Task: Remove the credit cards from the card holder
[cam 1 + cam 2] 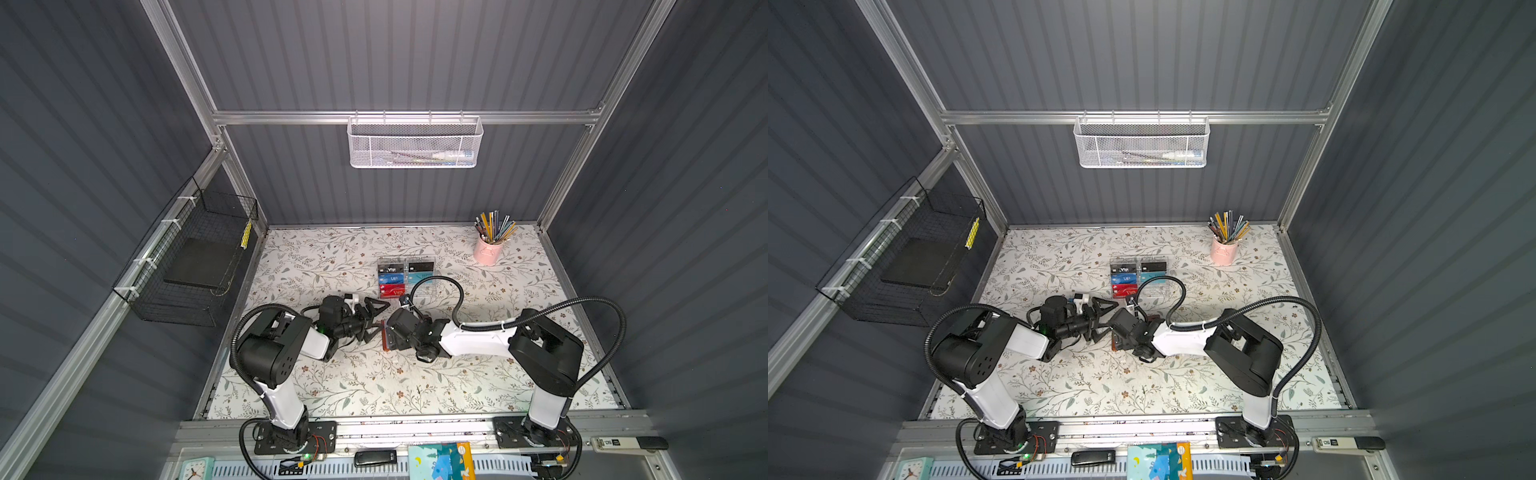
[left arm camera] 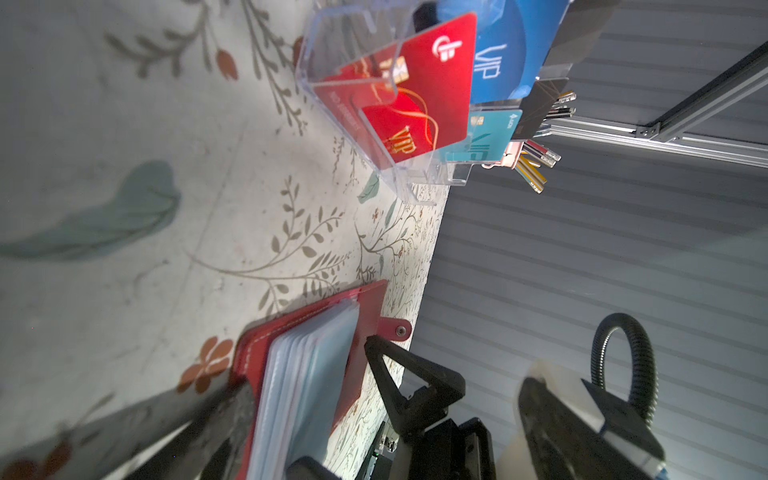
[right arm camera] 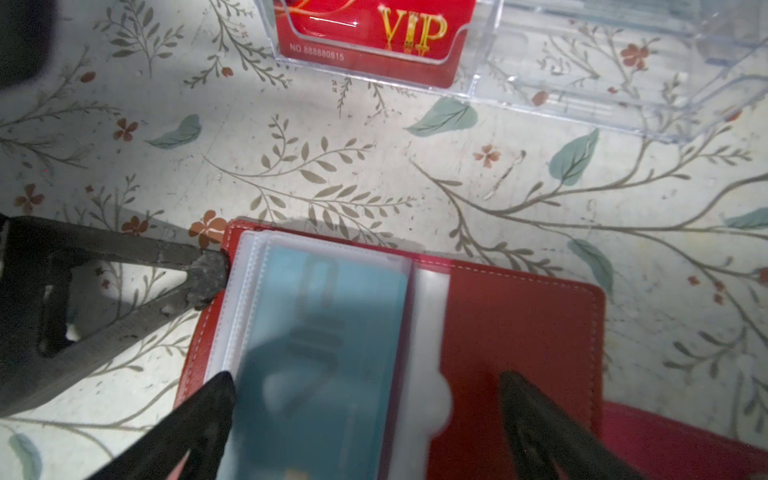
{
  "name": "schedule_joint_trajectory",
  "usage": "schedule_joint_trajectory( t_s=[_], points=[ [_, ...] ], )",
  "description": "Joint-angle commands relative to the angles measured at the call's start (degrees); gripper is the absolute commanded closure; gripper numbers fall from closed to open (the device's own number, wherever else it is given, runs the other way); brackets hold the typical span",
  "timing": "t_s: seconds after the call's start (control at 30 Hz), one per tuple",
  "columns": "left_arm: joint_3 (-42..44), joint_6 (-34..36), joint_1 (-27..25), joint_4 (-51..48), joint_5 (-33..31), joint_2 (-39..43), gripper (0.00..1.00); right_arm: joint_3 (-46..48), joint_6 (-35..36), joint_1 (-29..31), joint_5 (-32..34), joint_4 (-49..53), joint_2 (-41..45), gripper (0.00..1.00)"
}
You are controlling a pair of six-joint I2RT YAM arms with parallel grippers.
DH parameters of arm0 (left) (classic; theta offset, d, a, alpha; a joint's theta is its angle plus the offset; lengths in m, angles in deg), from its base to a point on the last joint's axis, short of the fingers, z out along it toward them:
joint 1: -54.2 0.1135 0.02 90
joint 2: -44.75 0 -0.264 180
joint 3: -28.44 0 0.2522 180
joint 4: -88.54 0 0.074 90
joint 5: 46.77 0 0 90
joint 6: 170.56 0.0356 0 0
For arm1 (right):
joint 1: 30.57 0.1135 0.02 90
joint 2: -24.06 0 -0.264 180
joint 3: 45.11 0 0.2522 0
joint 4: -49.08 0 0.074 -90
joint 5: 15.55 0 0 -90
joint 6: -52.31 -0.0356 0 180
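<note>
Right gripper (image 3: 365,378) and left gripper (image 1: 384,316) stood wide open at the red wallet (image 3: 519,324); a red card (image 3: 365,41) said "VIP" and "NO 888880815".

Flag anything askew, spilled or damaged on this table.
Nothing stands out: nothing is spilled or damaged. The wallet lies open in front of the rack, with a teal card inside its top sleeve.

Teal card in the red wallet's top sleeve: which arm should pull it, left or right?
Right, probably. The right gripper is open over the teal card in the red wallet, fingers either side. The left gripper, also open, has a fingertip at the wallet's edge, better for bracing.
</note>
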Motion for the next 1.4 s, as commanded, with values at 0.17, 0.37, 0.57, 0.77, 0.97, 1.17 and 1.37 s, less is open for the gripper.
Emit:
schedule_joint_trajectory(
  t_s=[0.17,0.37,0.57,0.77,0.97,1.17,1.37],
  points=[
    [2.3,0.2,0.7,-8.5,-2.2,-1.5,0.00,2.1,-0.5,-0.8,3.0,2.8,0.7,0.01],
    [2.1,0.5,0.8,-9.3,-2.5,-1.3,0.00,3.6,-0.3,-1.6,3.2,2.8,2.2,0.01],
    [2.0,0.8,0.7,-9.5,-2.4,-1.9,0.00,4.8,0.0,-2.4,3.2,2.6,3.5,0.01],
    [2.1,0.8,0.8,-9.5,-2.6,-1.9,0.00,4.7,0.6,-2.9,3.0,3.1,3.2,0.01],
    [2.1,0.9,0.8,-9.5,-2.6,-2.0,0.00,5.4,1.7,-2.3,0.6,0.2,3.9,0.01],
    [2.3,0.8,0.7,-9.5,-2.6,-2.1,0.00,4.3,3.0,-0.7,-0.3,-1.1,4.0,0.01],
    [2.7,0.3,0.8,-8.4,-2.4,-2.5,0.00,3.3,3.1,0.2,-0.4,-1.4,3.2,0.01]
  ],
)
